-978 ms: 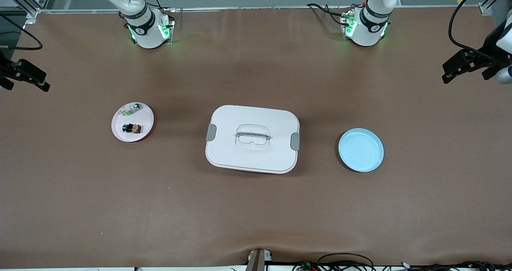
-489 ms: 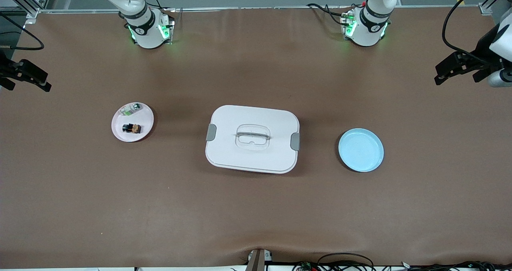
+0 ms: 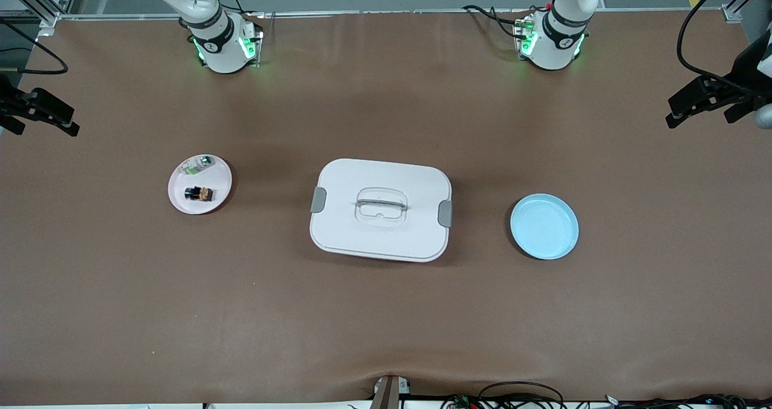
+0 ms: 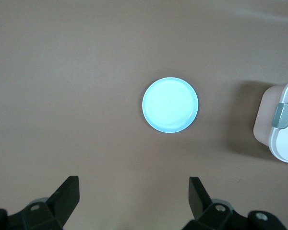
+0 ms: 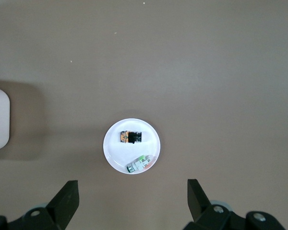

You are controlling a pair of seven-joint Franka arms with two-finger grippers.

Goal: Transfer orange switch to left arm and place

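The orange switch (image 3: 199,193), a tiny black block with an orange part, lies on the pink plate (image 3: 214,183) toward the right arm's end of the table. It also shows in the right wrist view (image 5: 130,137). The white box (image 3: 380,210) stands in the middle of the table, between the two plates. My right gripper (image 5: 132,188) is open and empty, high up by the right arm's end of the table (image 3: 45,116). My left gripper (image 4: 133,184) is open and empty, high up by the left arm's end (image 3: 693,104).
A small green-and-silver component (image 3: 199,164) lies on the pink plate beside the switch. A blue plate (image 3: 544,226) lies empty between the box and the left arm's end. Cables run along the table's front edge.
My left gripper swung a little toward the table's middle and came back. My right gripper has hardly moved. The things on the table have not moved.
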